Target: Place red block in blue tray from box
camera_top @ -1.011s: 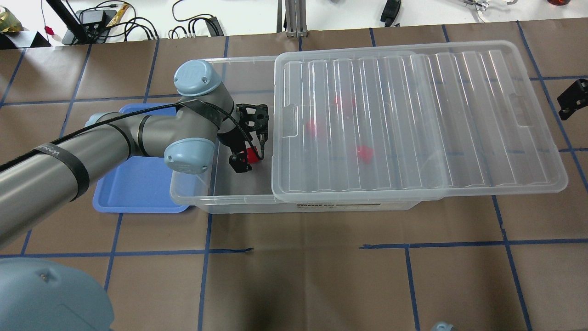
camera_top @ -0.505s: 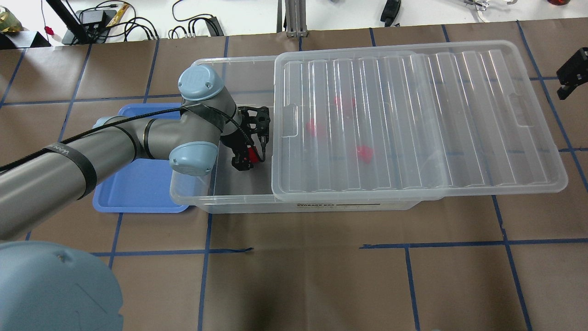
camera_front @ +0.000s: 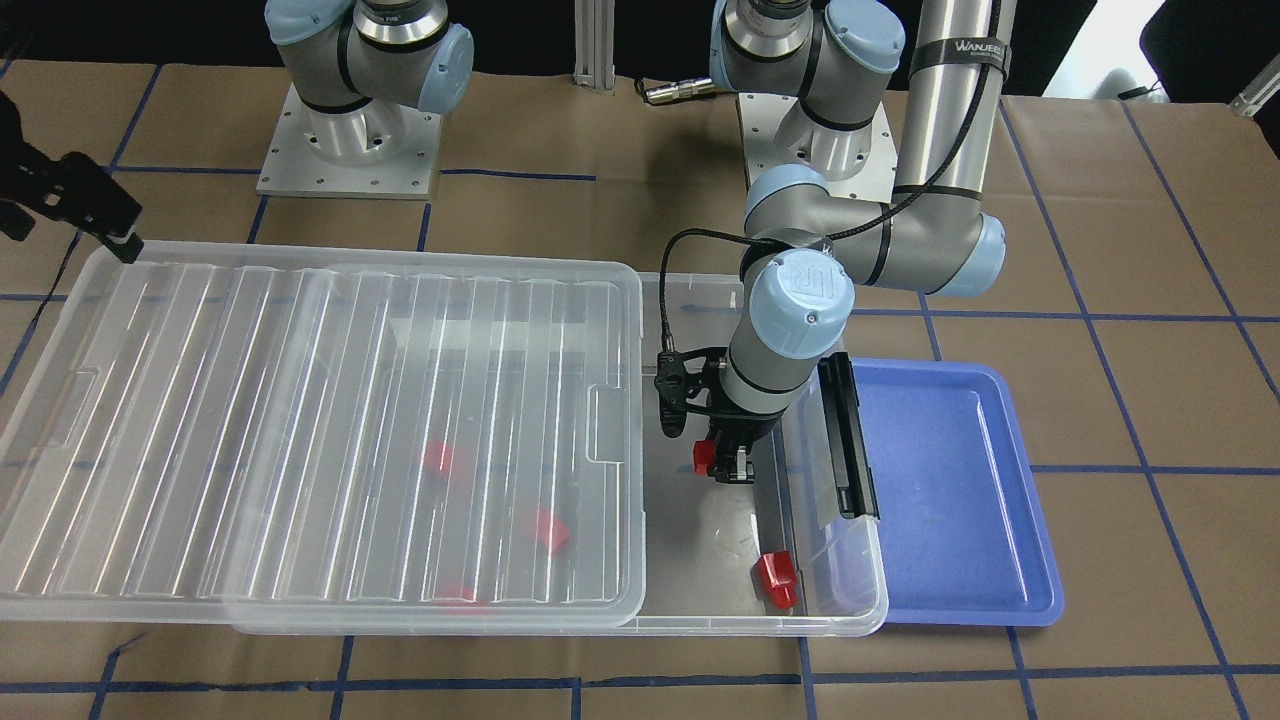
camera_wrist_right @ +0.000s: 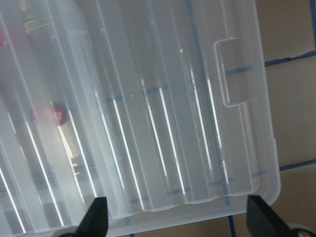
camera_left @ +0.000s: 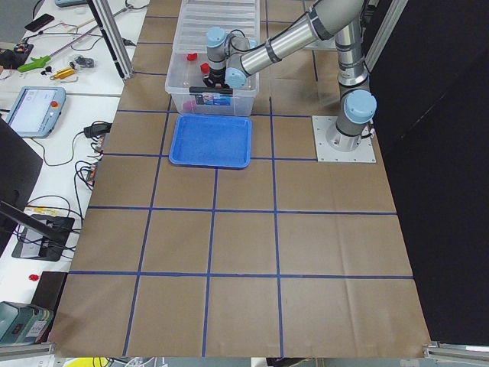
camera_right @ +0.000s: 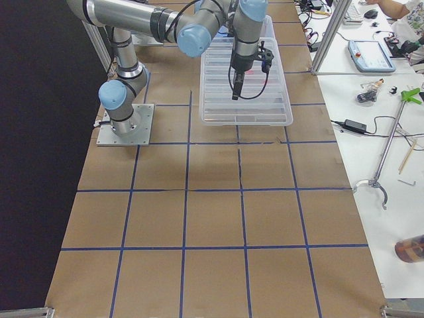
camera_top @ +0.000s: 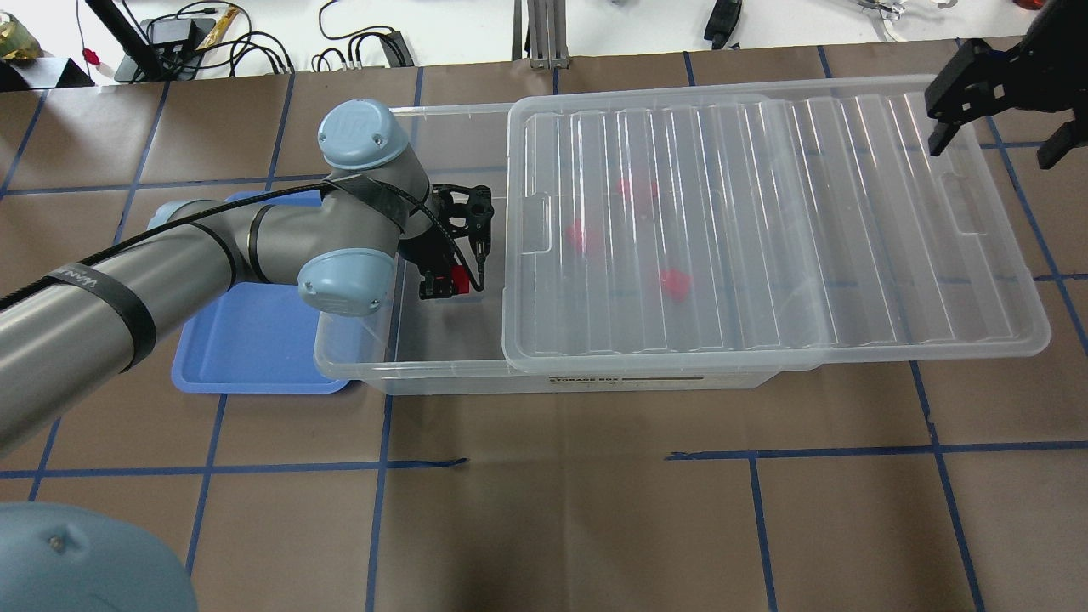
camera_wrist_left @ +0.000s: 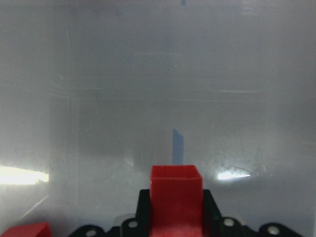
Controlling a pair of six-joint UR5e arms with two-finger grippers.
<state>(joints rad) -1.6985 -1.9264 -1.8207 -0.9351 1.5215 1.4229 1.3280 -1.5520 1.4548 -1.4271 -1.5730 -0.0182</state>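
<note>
The left hand (camera_front: 722,464) is closed on one red block (camera_front: 704,457), its jaws narrowed to the block's width. The wrist view shows the block seated squarely between the pads. Hand and block hang inside the uncovered end of the box (camera_front: 862,600), above its floor and apart from a spare red block (camera_front: 775,578) lying in the box's corner. The blue tray (camera_front: 960,480) lies on the surface just beside the box's short wall, toward the surface's left edge.

The step in hand is judged to be lift-out and transfer:
- Raise the block fully above the rim and the black latch (camera_front: 848,440) before traversing.
- Hold grip pressure constant.
- Descend low over the tray's centre before release.

The right hand (camera_top: 990,144) hovers wide open and empty over the far right corner of the lid (camera_top: 765,221).
</note>
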